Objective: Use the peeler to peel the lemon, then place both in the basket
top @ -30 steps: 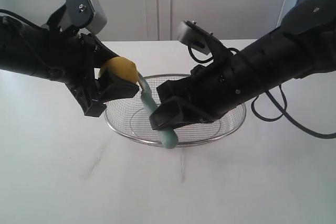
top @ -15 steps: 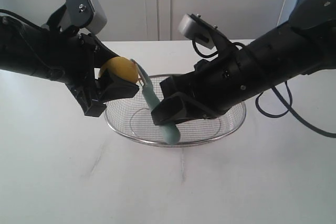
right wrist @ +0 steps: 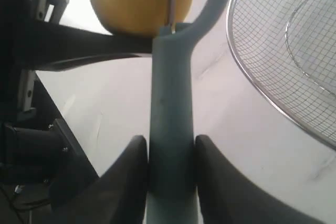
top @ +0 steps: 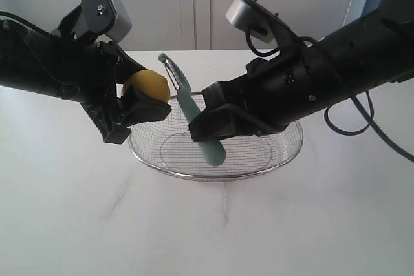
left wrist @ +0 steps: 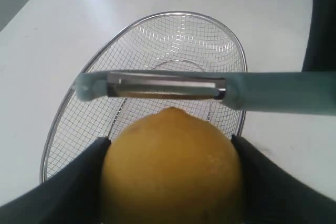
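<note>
Your left gripper [top: 141,106] clamps the lemon [top: 147,86] over the wire basket's [top: 259,159] left rim, mid-bench. Your right gripper [top: 210,132] pinches the peeler [top: 187,101] handle. Only the left wrist view shows the blade [left wrist: 165,86] just beside the lemon's tip.

Left gripper [top: 143,95] clamped the yellow lemon [top: 150,84]; right gripper [top: 208,130] gripped the tilted teal peeler [top: 184,93], blade just beside the lemon, mesh basket [top: 259,154] below both.

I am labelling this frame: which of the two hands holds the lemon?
The left hand, on the left of the exterior view: it clamps the yellow lemon, whereas the right hand grips the teal peeler by its handle.
</note>
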You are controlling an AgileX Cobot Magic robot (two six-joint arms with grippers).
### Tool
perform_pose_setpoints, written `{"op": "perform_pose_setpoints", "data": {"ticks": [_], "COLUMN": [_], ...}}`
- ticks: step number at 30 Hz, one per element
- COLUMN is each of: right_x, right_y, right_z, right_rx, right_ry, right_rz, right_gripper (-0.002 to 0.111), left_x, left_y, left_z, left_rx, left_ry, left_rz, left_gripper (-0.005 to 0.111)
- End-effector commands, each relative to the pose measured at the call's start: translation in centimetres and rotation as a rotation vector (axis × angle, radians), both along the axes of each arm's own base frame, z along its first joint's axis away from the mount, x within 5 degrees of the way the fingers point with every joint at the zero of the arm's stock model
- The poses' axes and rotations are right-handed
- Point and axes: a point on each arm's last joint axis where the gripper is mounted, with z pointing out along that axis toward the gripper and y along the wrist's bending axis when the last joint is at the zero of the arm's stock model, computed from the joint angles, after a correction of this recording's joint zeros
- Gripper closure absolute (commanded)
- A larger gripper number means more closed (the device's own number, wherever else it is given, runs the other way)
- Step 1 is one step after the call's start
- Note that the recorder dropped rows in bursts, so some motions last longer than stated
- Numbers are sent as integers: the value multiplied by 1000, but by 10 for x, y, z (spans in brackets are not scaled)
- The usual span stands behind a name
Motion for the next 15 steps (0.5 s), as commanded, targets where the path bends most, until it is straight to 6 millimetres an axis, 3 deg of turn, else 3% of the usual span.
{"op": "perform_pose_setpoints", "data": {"ticks": [1, 9, 15], "right_x": [-6, -28, -22], "right_y": [-6, -28, -63], "right_z": [16, 46, 55], "right_rx": [23, -76, -208], "right_ry": [-60, -257, -331], "right_rz": [-7, -38, -221], "right_gripper": [108, 108, 108], "left_x": [-2, -2, -4], "left_y": [-2, -2, -3], "left_z": [2, 2, 2], "left_rx": [-29, -29, -29], "left_ry": [20, 20, 28], "left_rz": [-3, -3, -15], "left_gripper": [107, 107, 107]}}
